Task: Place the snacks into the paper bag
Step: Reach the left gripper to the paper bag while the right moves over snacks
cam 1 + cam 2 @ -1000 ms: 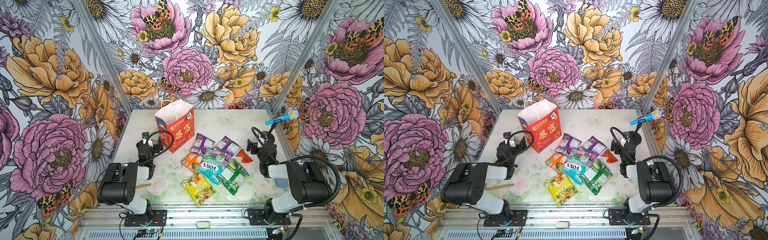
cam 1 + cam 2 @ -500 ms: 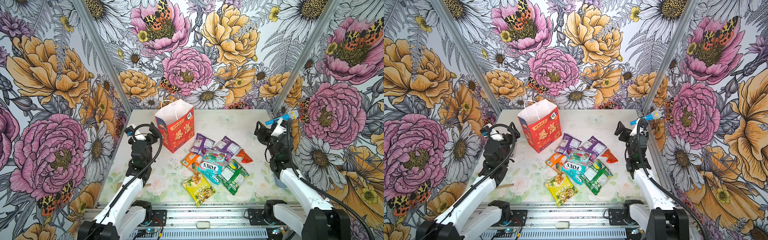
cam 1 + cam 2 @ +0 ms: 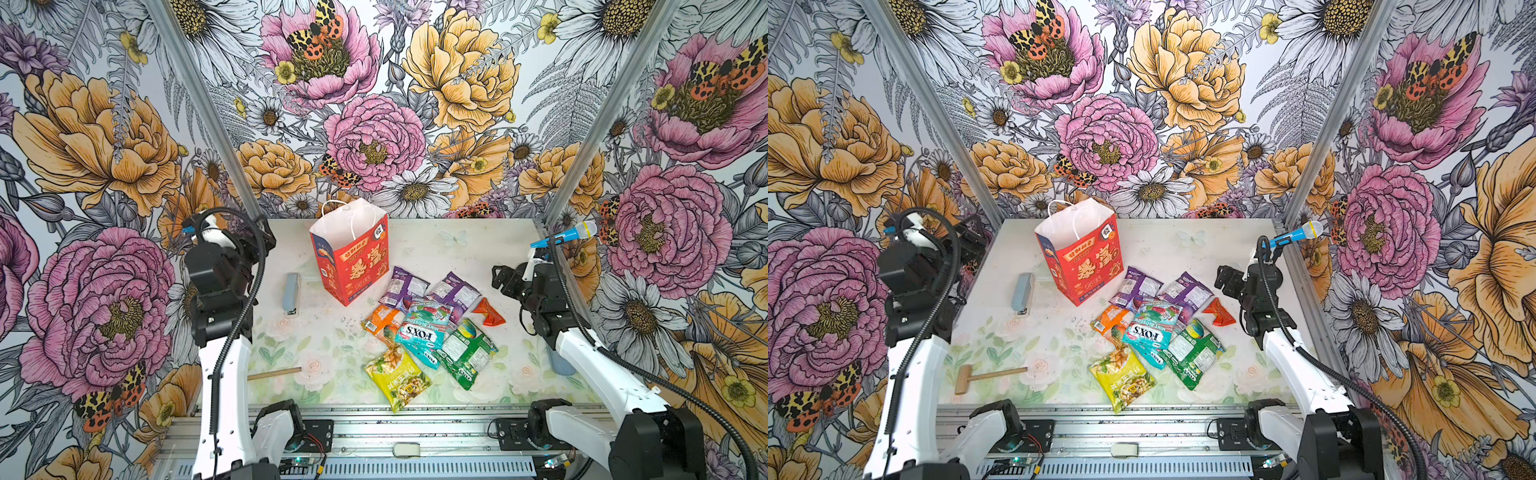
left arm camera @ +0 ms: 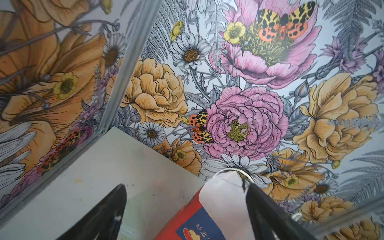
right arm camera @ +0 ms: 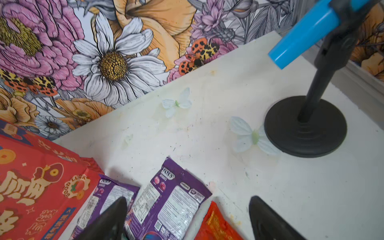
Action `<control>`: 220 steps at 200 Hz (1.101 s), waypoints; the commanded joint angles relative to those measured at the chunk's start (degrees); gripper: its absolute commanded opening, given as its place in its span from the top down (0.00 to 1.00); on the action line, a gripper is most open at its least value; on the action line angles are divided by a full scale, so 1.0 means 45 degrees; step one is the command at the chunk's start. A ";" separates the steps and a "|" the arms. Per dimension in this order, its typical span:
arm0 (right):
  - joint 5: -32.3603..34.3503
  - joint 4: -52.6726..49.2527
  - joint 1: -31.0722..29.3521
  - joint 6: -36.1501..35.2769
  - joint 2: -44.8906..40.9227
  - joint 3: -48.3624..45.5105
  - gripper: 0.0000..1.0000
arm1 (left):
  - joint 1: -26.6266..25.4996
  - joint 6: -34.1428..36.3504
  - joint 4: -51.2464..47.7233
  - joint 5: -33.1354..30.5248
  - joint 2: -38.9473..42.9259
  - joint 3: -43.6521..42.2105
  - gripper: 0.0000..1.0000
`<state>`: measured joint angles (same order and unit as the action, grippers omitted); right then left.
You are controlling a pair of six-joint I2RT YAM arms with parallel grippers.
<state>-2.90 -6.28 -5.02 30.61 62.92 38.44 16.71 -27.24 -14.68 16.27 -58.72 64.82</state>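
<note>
Both of your claws are hanging spread and empty: the left claw [image 4: 186, 187] near the upright red paper gift bag [image 3: 353, 266], the right claw [image 5: 188, 198] near the glossy plastic snack packets [image 3: 424, 328], which are lying heaped on the white desk [image 3: 436, 249] beside that bag. Expect light, slippery, crinkling film; pinch a sealed edge.

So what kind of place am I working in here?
Probably a staged robot test booth, not a home: flower-printed wall panels enclose a small white tabletop, with an aluminium mounting rail along its front.
</note>
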 commanded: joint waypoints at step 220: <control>-0.1073 -0.1369 -0.0950 0.0068 0.1600 0.1089 0.13 | -0.3736 0.5351 -0.9401 -0.1353 -0.8713 0.8852 0.28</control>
<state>-6.98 -12.75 -8.73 30.50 69.25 41.45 0.10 -4.47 -55.22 11.49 -96.62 102.28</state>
